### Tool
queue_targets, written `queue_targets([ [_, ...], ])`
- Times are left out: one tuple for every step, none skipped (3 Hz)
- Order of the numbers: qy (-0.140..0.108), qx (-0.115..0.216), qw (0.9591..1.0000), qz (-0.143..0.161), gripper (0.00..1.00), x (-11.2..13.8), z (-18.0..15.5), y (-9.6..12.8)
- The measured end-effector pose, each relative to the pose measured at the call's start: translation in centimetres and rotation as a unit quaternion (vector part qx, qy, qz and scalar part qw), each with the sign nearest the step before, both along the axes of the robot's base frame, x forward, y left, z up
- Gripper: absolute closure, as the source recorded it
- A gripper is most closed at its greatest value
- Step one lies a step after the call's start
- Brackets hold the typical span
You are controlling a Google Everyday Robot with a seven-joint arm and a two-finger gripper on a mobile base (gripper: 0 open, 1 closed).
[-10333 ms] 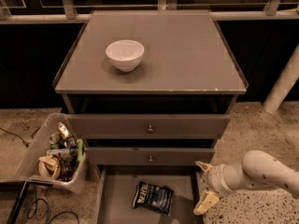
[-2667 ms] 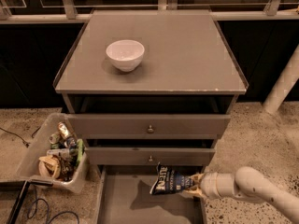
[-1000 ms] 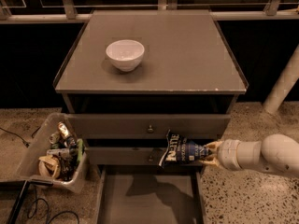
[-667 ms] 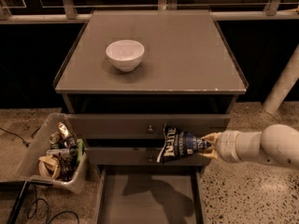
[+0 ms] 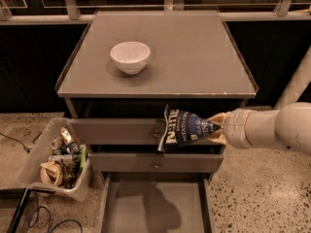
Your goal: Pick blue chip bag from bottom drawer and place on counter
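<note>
My gripper (image 5: 217,128) is shut on the right end of the blue chip bag (image 5: 182,128), a dark navy crinkly bag with white lettering. It holds the bag in the air in front of the top knobbed drawer, just below the front edge of the counter (image 5: 194,57). The white arm comes in from the right. The bottom drawer (image 5: 155,208) stands pulled open below, and its flat grey floor is bare with the bag's shadow on it.
A white bowl (image 5: 129,57) sits on the left part of the counter. A bin (image 5: 53,160) with several cans and wrappers stands on the floor to the left of the cabinet. A white post (image 5: 291,84) leans at the right.
The bag has left the bottom drawer floor. My gripper took hold of it and has raised it from drawer level to just under the counter's edge, still rising over the last second.
</note>
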State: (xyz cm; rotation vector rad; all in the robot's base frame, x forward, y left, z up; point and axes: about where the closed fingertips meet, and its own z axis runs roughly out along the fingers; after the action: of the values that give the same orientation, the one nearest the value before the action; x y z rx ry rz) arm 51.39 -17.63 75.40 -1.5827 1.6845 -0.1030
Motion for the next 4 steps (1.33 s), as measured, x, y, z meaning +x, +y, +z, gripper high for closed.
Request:
queue_targets([
  [-0.04,-0.012,0.9991,0.004,1.0,-1.5,6.5,0.5],
  [-0.061,0.007,0.998,0.011,1.0,-3.6,11.4,-0.7],
  [-0.091,0.028,0.9954,0.014,1.0,-2.7,16.5,-3.1],
  [-0.091,0.028,0.9954,0.014,1.0,-2.7,16.5,-3.1],
])
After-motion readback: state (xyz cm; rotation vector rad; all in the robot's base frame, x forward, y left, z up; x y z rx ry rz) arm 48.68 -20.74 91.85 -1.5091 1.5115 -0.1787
